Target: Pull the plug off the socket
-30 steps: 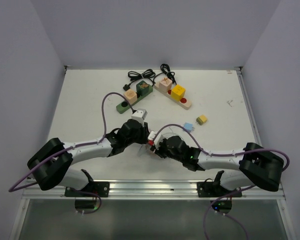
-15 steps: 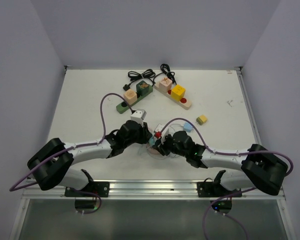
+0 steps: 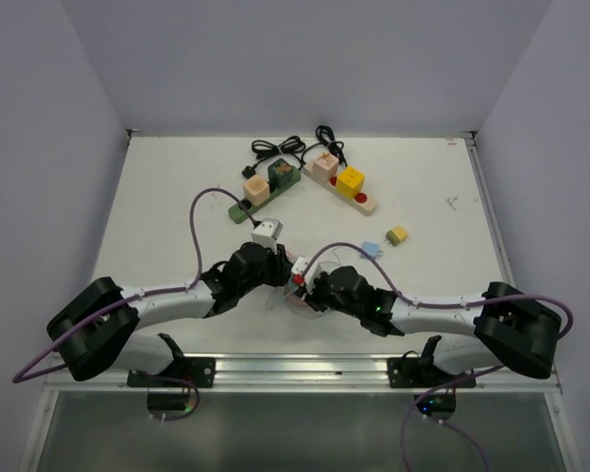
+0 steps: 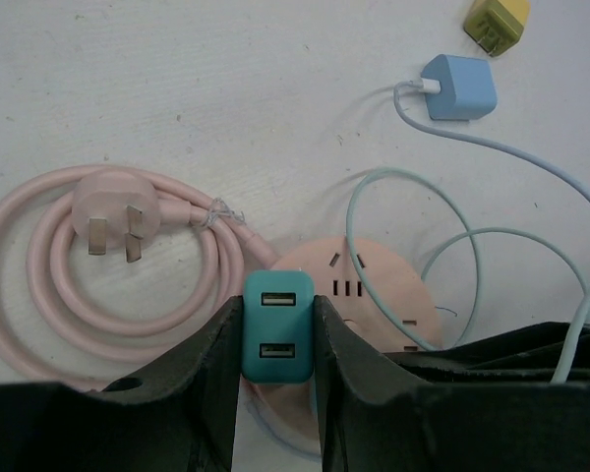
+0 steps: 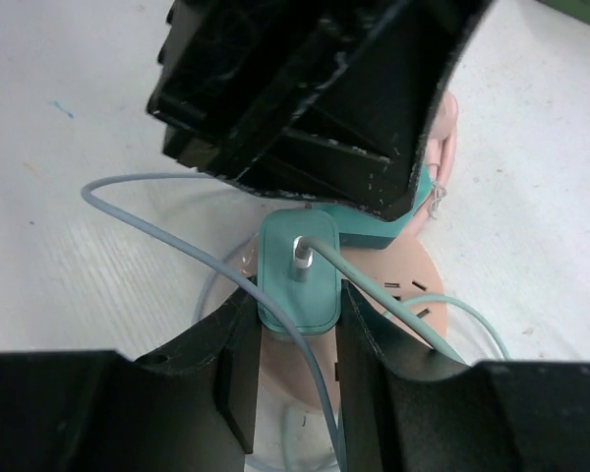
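A round pink socket (image 4: 374,295) lies on the table, with its pink cord and plug (image 4: 113,208) coiled at the left. My left gripper (image 4: 277,324) is shut on a dark teal USB charger (image 4: 277,323) seated at the socket's edge. My right gripper (image 5: 298,295) is shut on a pale teal plug (image 5: 298,280) with a grey-green cable, which stands on the socket (image 5: 383,324) right beside the dark charger (image 5: 383,228). In the top view both grippers meet over the socket, the left (image 3: 275,267) and the right (image 3: 313,287).
A blue charger (image 4: 459,87) with its looping cable and a yellow-green charger (image 4: 499,22) lie beyond the socket. At the back stand a green power strip (image 3: 261,192) and a beige one (image 3: 342,182), both with cube plugs and black cords.
The right wrist rose toward the far right half a second ago and has come back down. The left wrist has shifted slightly left. Both grippers stay shut over the socket.
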Robot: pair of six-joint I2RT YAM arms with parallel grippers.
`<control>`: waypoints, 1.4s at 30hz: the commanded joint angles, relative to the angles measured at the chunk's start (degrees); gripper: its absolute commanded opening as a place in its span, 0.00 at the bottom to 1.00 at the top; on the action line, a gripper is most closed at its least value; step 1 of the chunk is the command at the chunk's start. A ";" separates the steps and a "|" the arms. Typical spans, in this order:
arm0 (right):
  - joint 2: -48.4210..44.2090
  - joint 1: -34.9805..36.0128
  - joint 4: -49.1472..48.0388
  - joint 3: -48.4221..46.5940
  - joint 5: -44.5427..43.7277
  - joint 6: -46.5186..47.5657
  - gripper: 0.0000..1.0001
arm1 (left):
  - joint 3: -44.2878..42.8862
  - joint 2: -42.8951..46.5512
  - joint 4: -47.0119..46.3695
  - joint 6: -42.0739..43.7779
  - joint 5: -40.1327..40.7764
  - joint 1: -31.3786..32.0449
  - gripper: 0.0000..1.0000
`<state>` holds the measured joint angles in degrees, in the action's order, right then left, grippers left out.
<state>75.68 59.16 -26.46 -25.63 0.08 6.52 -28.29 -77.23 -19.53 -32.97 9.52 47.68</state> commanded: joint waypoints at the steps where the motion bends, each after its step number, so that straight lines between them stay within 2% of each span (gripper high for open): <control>1: -1.33 7.28 -1.75 -1.88 -7.44 9.98 0.00 | -1.05 -2.48 7.31 3.62 8.06 -1.54 0.00; 3: -0.54 9.21 -1.06 -2.67 -10.71 10.96 0.00 | -1.76 -3.54 8.10 3.44 8.06 -1.54 0.00; 6: -0.71 9.31 -1.31 -3.11 -10.10 9.83 0.00 | -2.38 -4.94 8.28 2.91 7.88 -1.54 0.00; 8: -0.97 8.70 -2.98 -2.59 -9.05 5.80 0.00 | -2.20 -5.21 8.19 2.56 7.88 -1.54 0.00; 11: -2.11 1.25 -2.11 -3.02 1.21 -3.69 0.01 | -1.15 -4.25 7.14 2.74 8.06 -1.45 0.00; 12: -2.38 -3.21 -3.15 -2.59 7.16 -6.06 0.01 | -0.28 -3.90 6.61 2.82 7.97 -1.54 0.00; 15: -2.38 -9.03 -4.39 -2.50 14.22 -13.27 0.01 | 1.22 -1.96 4.85 3.18 7.71 -1.36 0.00; 22: -1.68 -10.03 -2.99 -3.29 17.06 -11.29 0.00 | 1.93 -1.87 3.80 3.26 8.06 -1.27 0.00; 25: -2.55 -4.94 1.73 -4.25 11.63 -3.49 0.00 | 1.31 -2.22 4.23 3.26 7.79 -1.27 0.00; 29: -3.43 -3.26 5.54 -4.88 7.50 -2.30 0.01 | 0.08 -1.87 5.64 3.53 7.97 -1.27 0.00; 34: -11.68 -3.34 6.85 -0.83 2.04 -5.72 0.02 | -2.20 -1.08 7.92 3.44 8.15 -1.27 0.00; 36: -13.27 -4.31 8.87 0.05 -3.29 -9.04 0.04 | -3.43 -1.08 8.80 3.18 8.67 -1.27 0.00; 42: -17.14 -6.69 12.65 3.83 -10.43 -15.91 0.08 | -6.50 -2.04 12.84 -0.06 12.10 -1.45 0.00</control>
<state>59.68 53.08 -16.21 -23.51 -3.60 -4.10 -32.29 -78.28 -12.67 -32.01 16.93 47.00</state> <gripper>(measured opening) 0.343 0.342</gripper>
